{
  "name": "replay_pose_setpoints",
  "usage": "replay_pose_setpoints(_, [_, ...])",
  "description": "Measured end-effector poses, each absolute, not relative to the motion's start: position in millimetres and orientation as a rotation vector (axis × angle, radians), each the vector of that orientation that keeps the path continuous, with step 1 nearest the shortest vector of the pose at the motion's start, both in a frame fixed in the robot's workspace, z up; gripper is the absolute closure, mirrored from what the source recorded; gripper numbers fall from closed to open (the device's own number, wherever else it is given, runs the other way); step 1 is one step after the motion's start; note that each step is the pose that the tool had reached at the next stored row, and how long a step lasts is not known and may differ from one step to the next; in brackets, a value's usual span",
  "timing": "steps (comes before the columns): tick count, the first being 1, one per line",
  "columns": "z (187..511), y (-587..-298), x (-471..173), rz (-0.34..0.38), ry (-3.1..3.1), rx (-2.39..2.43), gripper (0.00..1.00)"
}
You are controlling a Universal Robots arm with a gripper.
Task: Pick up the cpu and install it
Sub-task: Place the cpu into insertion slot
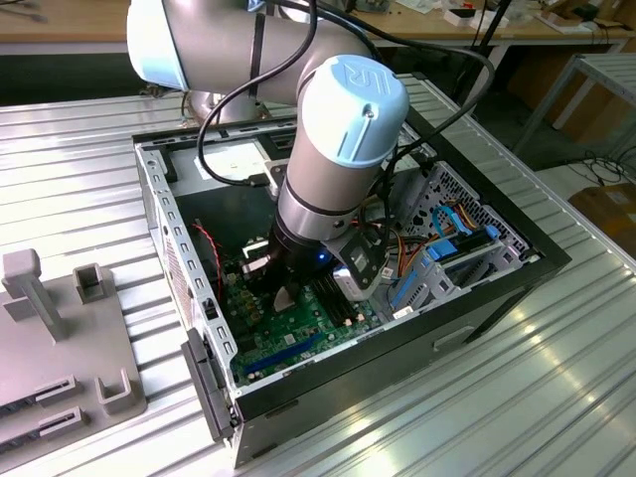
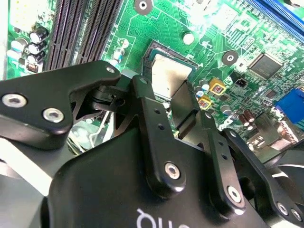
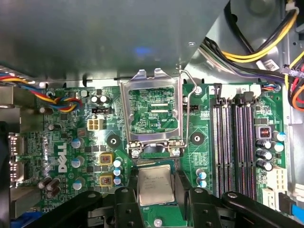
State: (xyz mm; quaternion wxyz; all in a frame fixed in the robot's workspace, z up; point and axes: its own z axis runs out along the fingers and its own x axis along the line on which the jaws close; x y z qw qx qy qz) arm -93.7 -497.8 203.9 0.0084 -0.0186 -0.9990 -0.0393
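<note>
Nearest the lens: black links of the end effector (image 2: 165,90) in the second wrist view, reaching down at the socket (image 2: 164,49).
Cpu: the cpu (image 3: 155,184) lies flat and pale face up within the socket's rim, between the two fingers (image 3: 124,209).
Grasp: clenched on the cpu, as far as both wrist views show, with one finger against each of two opposite edges. Whether the chip is fully seated I cannot tell.
Key relation: the cpu sits straight under the end effector, centred between the tips. Being nearly square, it has no real long axis, and its edges run parallel to the socket's rim.
Load plate: the silver load plate (image 3: 149,111) stands hinged open off one edge of the socket, with the wire lever (image 3: 188,109) raised beside it.
Memory slots: the dark memory slots (image 3: 235,147) run alongside the socket on the lever's side.
Board: the green motherboard (image 1: 298,333) carries the socket, inside the open computer case (image 1: 164,224).
Arm: the single arm (image 1: 338,149) reaches into the case above the socket.
Table: the ribbed metal table (image 1: 79,169) carries the case, and also a grey fixture (image 1: 60,338) well apart from the socket.
</note>
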Motion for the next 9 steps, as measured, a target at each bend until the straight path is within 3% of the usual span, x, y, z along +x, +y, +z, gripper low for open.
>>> replay_pose_setpoints(9, [203.5,-497.4,-92.8,-0.124,-3.119,-0.218,0.56])
